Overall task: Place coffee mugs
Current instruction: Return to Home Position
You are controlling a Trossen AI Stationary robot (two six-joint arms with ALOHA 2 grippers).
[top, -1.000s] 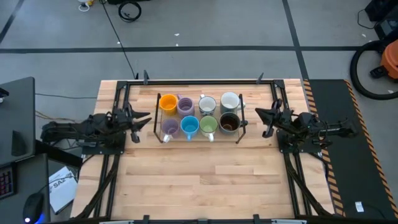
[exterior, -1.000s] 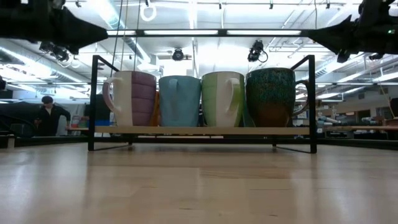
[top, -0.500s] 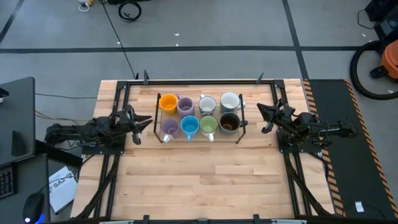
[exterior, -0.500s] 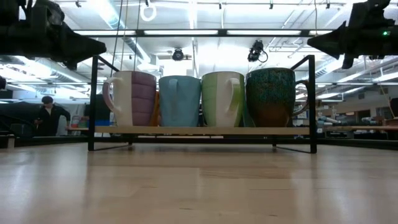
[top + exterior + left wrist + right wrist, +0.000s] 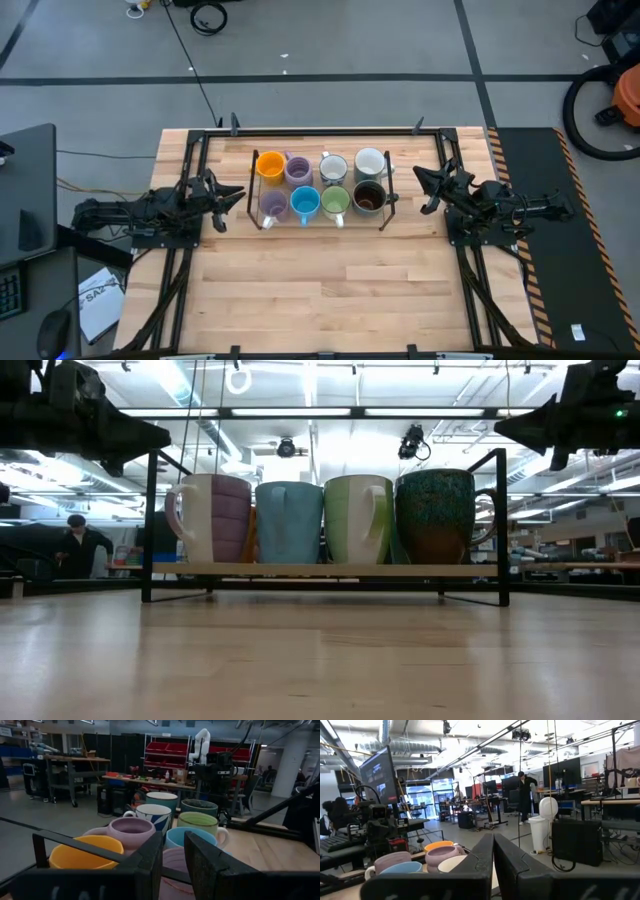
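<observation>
Wooden table top (image 5: 320,290) inspected from overhead: a black wire rack (image 5: 388,205) stands toward its far middle, and all eight mugs sit on it in two rows of four. Back row, reading from the left arm's side: orange mug (image 5: 270,164), lavender mug (image 5: 298,168), white patterned mug (image 5: 333,167), pale grey-white mug (image 5: 369,161). Front row, same order: second lavender mug (image 5: 273,205), blue mug (image 5: 304,203), green mug (image 5: 335,203), dark brown mug (image 5: 368,197). I see every mug upright with its mouth up, and neighbours stand close together (the level camera shows the front four side by side on the rack's board, with the orange one only glimpsed between them). The left gripper (image 5: 228,195) hangs just off the rack's left end, pointing at it, clear of the mugs; its wrist camera shows its fingers (image 5: 150,865) a little apart with nothing between them. The right gripper (image 5: 422,188) hangs just off the rack's right end, likewise pointing inward and touching nothing; its fingers (image 5: 480,870) are pressed together, with only a thin seam showing. Both arms lie low along the table's side edges. Beyond the table, the level camera shows a person (image 5: 80,545) far back in the room.
</observation>
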